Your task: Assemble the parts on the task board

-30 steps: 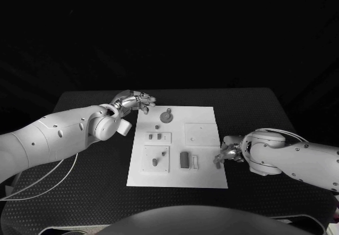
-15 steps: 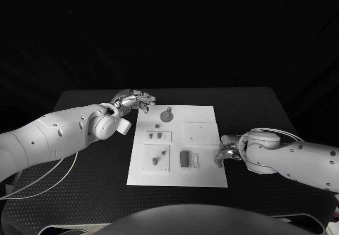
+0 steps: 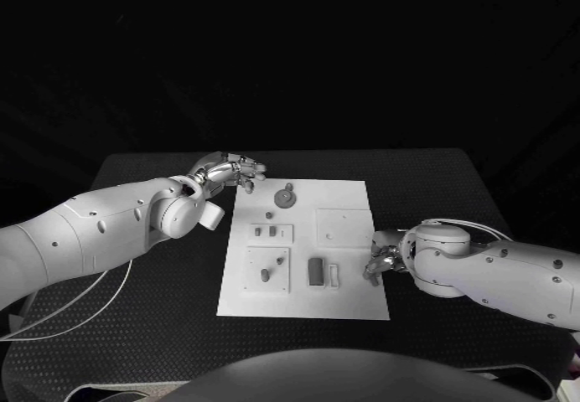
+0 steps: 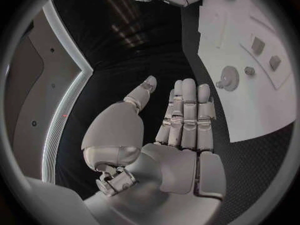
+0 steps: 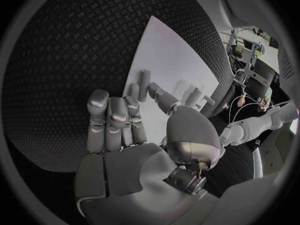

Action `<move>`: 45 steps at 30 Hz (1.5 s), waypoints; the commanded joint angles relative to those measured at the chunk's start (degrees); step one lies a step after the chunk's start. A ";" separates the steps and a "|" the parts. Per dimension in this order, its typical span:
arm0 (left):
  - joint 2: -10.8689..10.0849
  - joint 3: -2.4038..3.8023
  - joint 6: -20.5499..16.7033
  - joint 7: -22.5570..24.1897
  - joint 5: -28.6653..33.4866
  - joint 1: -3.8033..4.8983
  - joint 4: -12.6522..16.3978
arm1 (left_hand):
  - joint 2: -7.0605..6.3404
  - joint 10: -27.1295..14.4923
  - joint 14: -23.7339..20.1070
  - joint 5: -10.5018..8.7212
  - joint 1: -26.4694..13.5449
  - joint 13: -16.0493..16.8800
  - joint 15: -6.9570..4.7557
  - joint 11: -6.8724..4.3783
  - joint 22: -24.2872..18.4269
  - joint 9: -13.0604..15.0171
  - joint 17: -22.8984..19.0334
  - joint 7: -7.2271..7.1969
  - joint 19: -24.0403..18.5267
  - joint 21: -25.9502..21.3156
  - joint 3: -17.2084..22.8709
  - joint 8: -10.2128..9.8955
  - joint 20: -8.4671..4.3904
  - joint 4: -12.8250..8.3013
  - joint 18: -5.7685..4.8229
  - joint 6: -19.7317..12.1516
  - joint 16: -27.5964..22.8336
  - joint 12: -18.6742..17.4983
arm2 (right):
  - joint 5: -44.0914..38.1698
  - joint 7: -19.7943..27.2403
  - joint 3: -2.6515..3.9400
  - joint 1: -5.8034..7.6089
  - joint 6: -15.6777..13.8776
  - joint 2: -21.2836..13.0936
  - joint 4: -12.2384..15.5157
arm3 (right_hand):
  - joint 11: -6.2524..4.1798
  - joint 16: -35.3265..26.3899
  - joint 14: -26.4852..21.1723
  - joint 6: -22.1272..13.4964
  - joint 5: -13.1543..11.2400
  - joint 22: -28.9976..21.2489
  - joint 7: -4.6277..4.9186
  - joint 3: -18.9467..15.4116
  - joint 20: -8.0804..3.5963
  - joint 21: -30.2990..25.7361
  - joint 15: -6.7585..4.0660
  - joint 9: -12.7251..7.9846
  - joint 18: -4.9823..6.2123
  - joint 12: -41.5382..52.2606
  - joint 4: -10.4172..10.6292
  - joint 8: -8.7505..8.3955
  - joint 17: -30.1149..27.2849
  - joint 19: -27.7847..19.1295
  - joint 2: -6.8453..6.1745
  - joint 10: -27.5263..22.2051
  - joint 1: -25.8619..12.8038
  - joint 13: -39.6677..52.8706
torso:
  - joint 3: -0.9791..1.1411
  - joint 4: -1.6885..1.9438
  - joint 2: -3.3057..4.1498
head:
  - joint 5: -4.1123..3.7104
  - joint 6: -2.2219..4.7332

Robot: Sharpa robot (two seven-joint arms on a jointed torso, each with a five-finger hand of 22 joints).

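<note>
Over the last second the right arm has slid a little inward along the task board's right edge, while the left hand (image 3: 232, 173) has kept its place just off the board's far-left corner. The task board (image 3: 344, 297) lies in the middle of the black table (image 3: 145, 335).

The left hand holds nothing, its fingers (image 4: 187, 110) extended and close together beside the thumb, as the left wrist view shows. The right hand (image 3: 382, 260) sits at the board's right edge, level with the near row; the right wrist view shows its fingers (image 5: 112, 120) curled, gripping a small cylinder.

On the board, a gear-like round part (image 3: 284, 198) lies near the far edge. Two small parts (image 3: 271, 231) stand in the small plate left of centre, and two more (image 3: 272, 268) in the larger plate toward the near-left. An upright dark block (image 3: 315, 271) stands by a pale slot piece near the right hand. The square plate (image 3: 344, 228) at the right looks bare.

The right hand seems set to place its cylinder on the board. It would do well to keep its grip steady, come down squarely, and let go gently so nothing tips.
</note>
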 commanded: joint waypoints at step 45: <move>0.12 0.03 0.45 0.07 -0.46 0.21 0.17 | 0.11 -0.31 -0.12 -0.20 -0.15 -0.04 0.13 0.21 0.19 0.10 0.17 -0.06 0.16 -0.40 0.22 0.26 -0.29 0.21 0.88 0.19 -0.18 0.38 | 25.69 2.45 -1.16 0.33 -16.41 -0.32 2.55 | -0.39 0.02 0.09 1.03 -0.17 -0.88 -0.03 2.83 0.32 0.77 -0.32 -13.54 1.53 1.14 1.37 -2.09 -0.39 0.36 -1.74 1.45 0.05 1.26 | 0.05 -0.13 0.02 | 0.56 0.00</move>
